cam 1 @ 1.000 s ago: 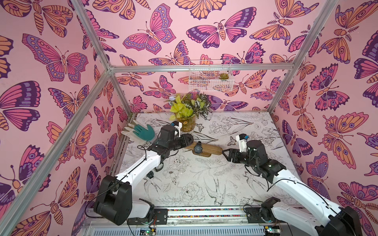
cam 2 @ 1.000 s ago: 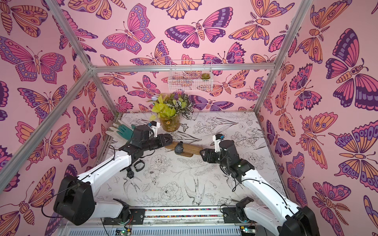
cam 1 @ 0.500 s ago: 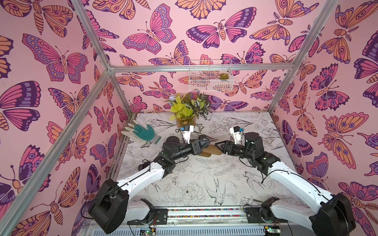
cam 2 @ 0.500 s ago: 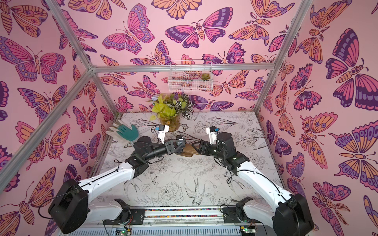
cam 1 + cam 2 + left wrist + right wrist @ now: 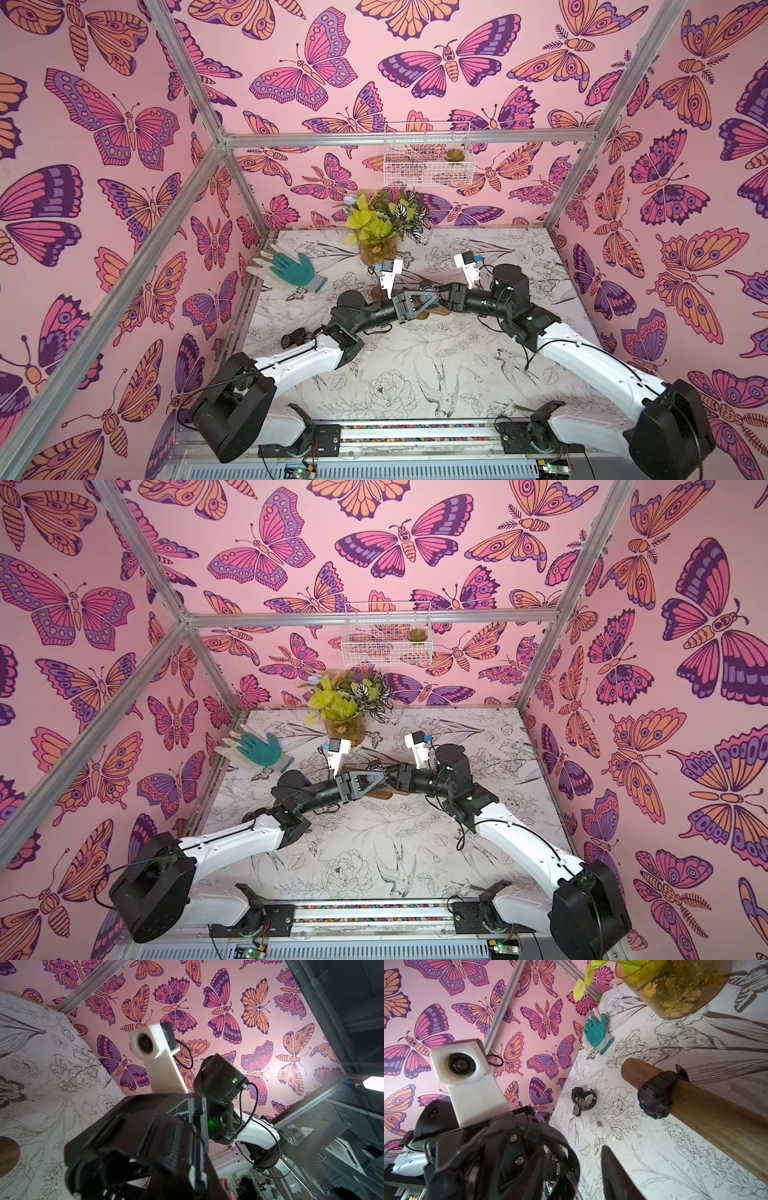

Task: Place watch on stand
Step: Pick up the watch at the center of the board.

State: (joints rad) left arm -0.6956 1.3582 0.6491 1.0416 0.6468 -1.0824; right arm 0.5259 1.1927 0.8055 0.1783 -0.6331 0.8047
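The brown wooden stand (image 5: pixel 708 1118) lies mid-table, and one black watch (image 5: pixel 654 1097) is strapped round it. Both arms cover it in both top views, leaving only slivers of stand (image 5: pixel 424 316) (image 5: pixel 383 794) showing. My left gripper (image 5: pixel 434 297) (image 5: pixel 383 776) hangs well above the bar, shut on a black watch (image 5: pixel 424 286) (image 5: pixel 374 766). That watch's strap (image 5: pixel 572 1159) curves in front of the right wrist camera. My right gripper (image 5: pixel 444 296) (image 5: pixel 393 776) (image 5: pixel 573 1153) meets it tip to tip, jaws apart on either side of that strap.
Another black watch (image 5: pixel 583 1099) (image 5: pixel 291 337) lies on the table by the left arm. A green and white glove (image 5: pixel 291 272) (image 5: pixel 253 750) rests at the back left. A potted plant (image 5: pixel 376 245) stands just behind the stand. A wire basket (image 5: pixel 428 160) hangs on the back wall.
My left gripper has swung from the stand's left end to above its middle, carrying the watch. My right gripper has risen to meet it, and its jaws have narrowed.
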